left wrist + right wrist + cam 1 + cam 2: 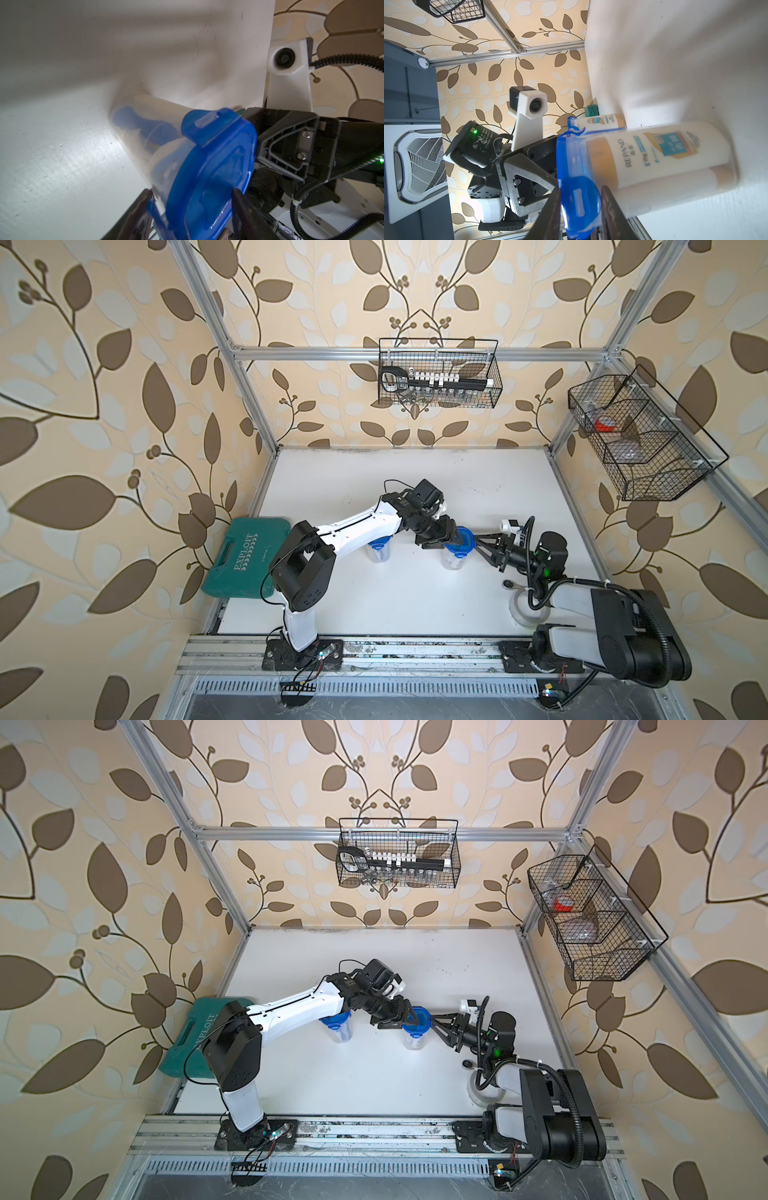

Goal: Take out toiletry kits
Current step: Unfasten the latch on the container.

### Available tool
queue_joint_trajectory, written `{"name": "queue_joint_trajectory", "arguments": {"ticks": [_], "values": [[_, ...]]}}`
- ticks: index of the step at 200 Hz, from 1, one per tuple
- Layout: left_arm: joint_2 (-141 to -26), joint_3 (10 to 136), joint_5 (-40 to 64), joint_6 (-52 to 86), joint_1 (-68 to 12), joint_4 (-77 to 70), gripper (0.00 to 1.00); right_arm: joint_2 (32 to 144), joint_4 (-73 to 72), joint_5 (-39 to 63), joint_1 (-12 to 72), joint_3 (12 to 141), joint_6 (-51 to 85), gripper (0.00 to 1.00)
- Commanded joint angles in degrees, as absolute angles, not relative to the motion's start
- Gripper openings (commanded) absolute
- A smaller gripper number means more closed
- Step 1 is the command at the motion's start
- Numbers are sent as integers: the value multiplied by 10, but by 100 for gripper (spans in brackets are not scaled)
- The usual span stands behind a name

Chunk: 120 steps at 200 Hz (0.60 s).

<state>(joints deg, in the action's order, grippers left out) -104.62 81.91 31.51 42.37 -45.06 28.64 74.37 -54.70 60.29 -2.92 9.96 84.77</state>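
Two clear jars stand on the white table, the left jar (379,551) and the right jar (454,561), each under a blue lid. The toiletry kits are inside them: a white and orange-yellow bottle (654,153) and a blue toothbrush piece (133,120) show through the right jar's wall. My left gripper (191,199) comes from the left, its fingers closed against opposite sides of that jar's blue lid (207,166). My right gripper (580,197) comes from the right and is still open around one lid tab (579,199). In both top views the two grippers (457,537) (432,1019) meet at this lid.
A green tool case (245,558) lies at the table's left edge. A wire basket (438,373) hangs on the back rail and another wire basket (640,435) hangs on the right. A roll of tape (525,608) sits beside the right arm.
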Motion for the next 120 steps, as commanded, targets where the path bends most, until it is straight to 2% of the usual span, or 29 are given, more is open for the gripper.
{"name": "queue_joint_trajectory", "arguments": {"ticks": [1,49,88,106,120], "values": [[-1066,784,252,424,-461,381,59,741,-591,610,-40,95,870,30],[-1064,750,246,430,-461,386,58,722,-590,620,-54,102,882,23],[-1062,744,247,430,-462,381,58,701,-549,625,-57,115,866,21],[-1060,760,248,426,-462,383,62,663,-437,619,-56,137,807,23],[-1056,788,245,417,-462,391,65,605,-191,576,-56,193,663,30]]}}
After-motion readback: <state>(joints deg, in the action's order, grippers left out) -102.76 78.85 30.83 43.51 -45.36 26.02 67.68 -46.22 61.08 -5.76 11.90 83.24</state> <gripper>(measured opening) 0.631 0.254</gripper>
